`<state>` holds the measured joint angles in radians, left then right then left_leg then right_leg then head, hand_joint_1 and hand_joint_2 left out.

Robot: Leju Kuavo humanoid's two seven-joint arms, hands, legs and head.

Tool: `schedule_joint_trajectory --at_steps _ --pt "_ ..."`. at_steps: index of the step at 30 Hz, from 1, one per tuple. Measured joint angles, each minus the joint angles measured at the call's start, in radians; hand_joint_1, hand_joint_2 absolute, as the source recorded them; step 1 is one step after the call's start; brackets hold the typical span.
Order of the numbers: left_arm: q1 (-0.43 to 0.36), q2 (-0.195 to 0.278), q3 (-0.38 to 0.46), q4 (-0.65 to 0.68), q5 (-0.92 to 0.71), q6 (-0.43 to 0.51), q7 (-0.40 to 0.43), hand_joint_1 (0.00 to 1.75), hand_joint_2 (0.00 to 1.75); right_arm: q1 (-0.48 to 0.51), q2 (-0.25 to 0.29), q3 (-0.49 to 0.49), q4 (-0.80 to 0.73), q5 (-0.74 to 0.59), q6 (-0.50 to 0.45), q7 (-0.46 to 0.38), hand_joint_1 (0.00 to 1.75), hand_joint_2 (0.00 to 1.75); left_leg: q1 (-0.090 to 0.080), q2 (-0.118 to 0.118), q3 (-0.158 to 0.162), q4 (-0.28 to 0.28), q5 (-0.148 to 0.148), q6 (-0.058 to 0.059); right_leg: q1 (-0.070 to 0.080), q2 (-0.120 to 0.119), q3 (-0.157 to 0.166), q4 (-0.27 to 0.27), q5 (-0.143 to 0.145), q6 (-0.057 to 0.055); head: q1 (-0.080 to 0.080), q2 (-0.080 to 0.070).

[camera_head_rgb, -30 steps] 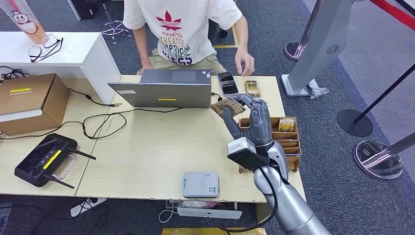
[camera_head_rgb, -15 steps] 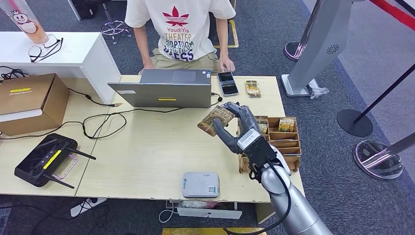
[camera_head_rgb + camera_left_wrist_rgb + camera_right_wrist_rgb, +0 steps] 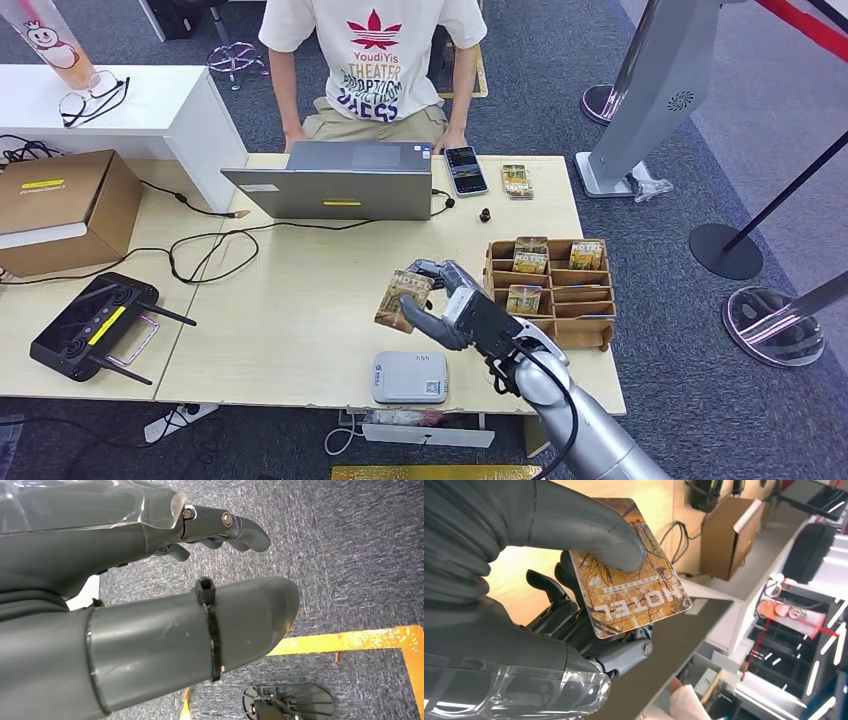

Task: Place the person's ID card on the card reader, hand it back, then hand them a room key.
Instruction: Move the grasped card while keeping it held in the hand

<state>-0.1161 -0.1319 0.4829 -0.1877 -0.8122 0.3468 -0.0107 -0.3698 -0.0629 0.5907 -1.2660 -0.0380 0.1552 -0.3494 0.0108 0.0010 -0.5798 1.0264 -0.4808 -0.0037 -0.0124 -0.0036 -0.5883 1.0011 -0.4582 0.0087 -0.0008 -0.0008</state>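
Card (image 3: 402, 300) sat pinched in my right hand (image 3: 452, 308) — I judged a flat, gentle lowering onto the reader (image 3: 409, 377) best — left hand (image 3: 220, 527) held nothing.

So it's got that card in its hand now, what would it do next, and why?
Probably lower the card onto the white card reader. The right hand pinches the card under its thumb, above the table and just beyond the reader, not touching it. That is only a guess: the card reads HOTEL in the right wrist view, like those in the wooden card rack.
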Motion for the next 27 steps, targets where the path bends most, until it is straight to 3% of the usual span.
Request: schedule_joint_trajectory --at_steps 10,16,27 --pt "0.000 0.000 0.000 0.000 0.000 0.001 0.000 0.00 0.00 -0.009 0.000 0.021 0.031 -0.005 0.005 0.003 1.75 1.75 0.000 0.000 0.000 0.000 0.000 0.000 0.000 0.000 0.000 0.000 0.000 0.000 0.000 0.000" --pt "0.000 0.000 0.000 0.000 0.003 0.003 0.003 0.00 0.00 -0.033 0.009 0.078 0.144 -0.037 0.019 0.013 1.75 1.75 0.000 0.000 0.000 0.000 0.000 0.000 0.000 0.000 0.000 0.000 0.000 0.000 0.000 0.000" --pt "0.000 0.000 0.000 0.000 0.003 0.002 0.014 0.00 0.00 -0.044 0.027 0.090 0.278 -0.058 -0.011 0.007 1.75 1.75 0.000 0.000 0.000 0.000 0.000 0.000 0.000 0.000 0.000 0.000 0.000 0.000 0.000 0.000"
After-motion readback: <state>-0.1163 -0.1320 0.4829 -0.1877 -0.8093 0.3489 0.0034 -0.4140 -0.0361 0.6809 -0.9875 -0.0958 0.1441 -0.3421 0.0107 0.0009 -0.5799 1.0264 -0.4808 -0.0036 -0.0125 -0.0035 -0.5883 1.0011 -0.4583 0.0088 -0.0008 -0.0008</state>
